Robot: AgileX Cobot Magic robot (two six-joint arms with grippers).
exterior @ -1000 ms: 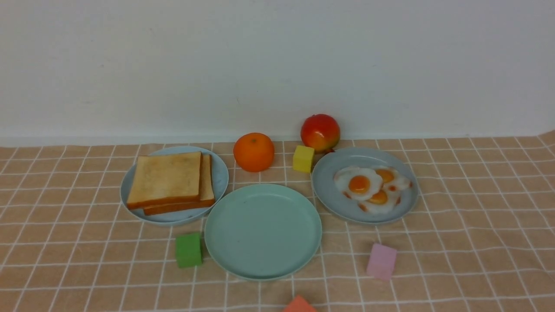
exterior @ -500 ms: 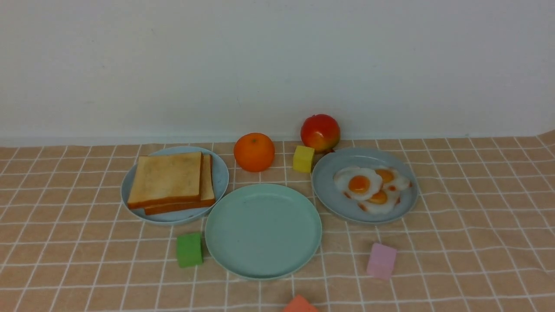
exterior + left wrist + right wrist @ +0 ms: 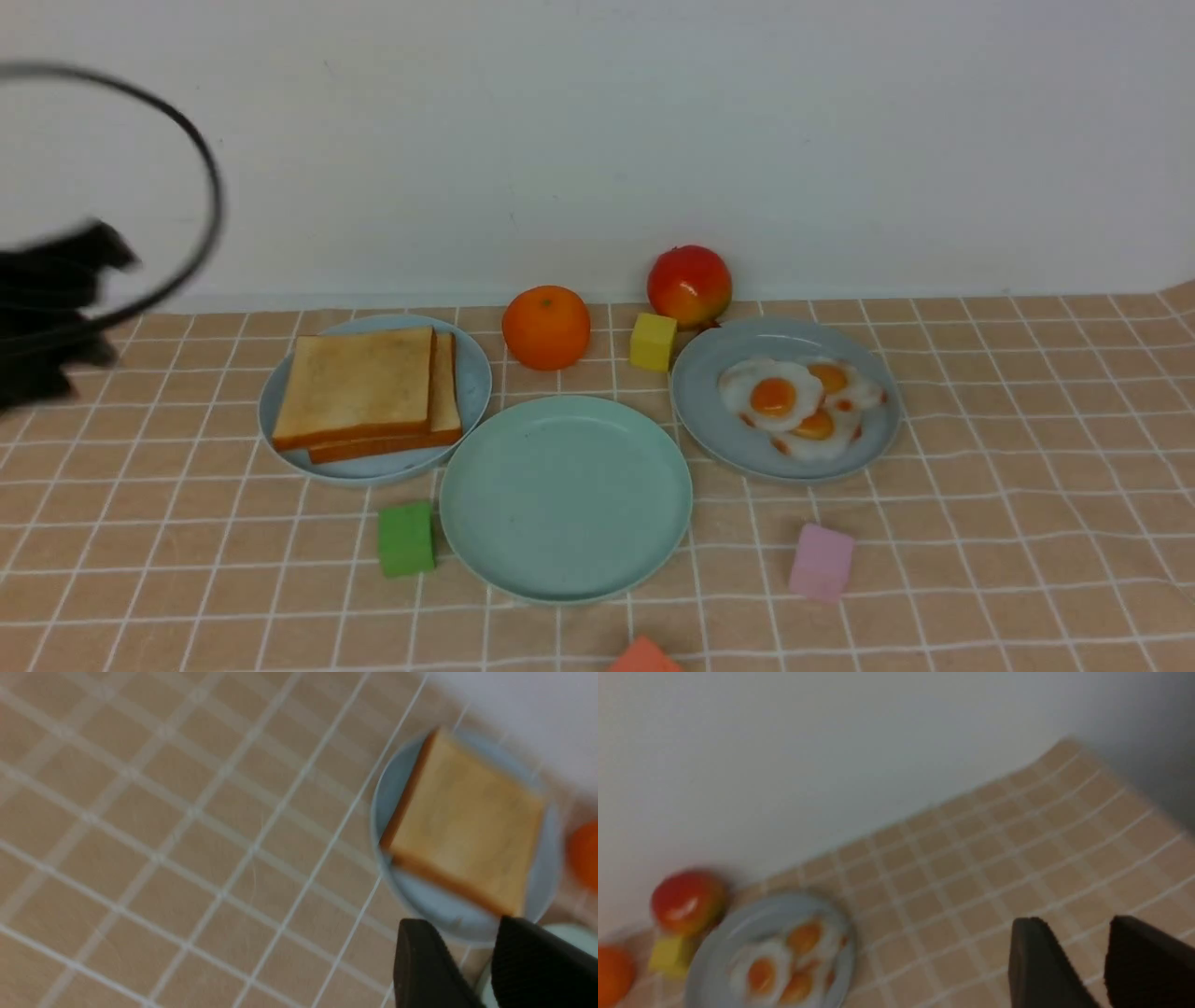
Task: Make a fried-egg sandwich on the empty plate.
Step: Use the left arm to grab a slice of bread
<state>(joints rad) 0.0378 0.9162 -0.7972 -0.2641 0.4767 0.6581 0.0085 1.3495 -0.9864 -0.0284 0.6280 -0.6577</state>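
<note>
Two stacked toast slices [image 3: 359, 387] lie on a pale blue plate [image 3: 471, 373] at the left. In the middle sits the empty plate [image 3: 565, 495], mint green and bare. Several fried eggs [image 3: 775, 397] overlap on a grey-blue plate [image 3: 709, 392] at the right. My left arm [image 3: 47, 308] is a dark blur at the far left edge, above the cloth. In its wrist view the left gripper [image 3: 460, 926] is open and holds nothing, a little short of the toast [image 3: 467, 821]. The right gripper [image 3: 1073, 926] is open and holds nothing, well off to the side of the eggs [image 3: 784, 961].
An orange [image 3: 546, 327], a red fruit [image 3: 689, 285] and a yellow cube [image 3: 653, 343] stand behind the plates near the wall. A green cube [image 3: 406, 539], a pink cube [image 3: 822, 560] and an orange-red cube [image 3: 642, 658] lie in front.
My left arm and its cable loop have come into the front view at the far left, blurred by motion. Nothing on the table has moved.
</note>
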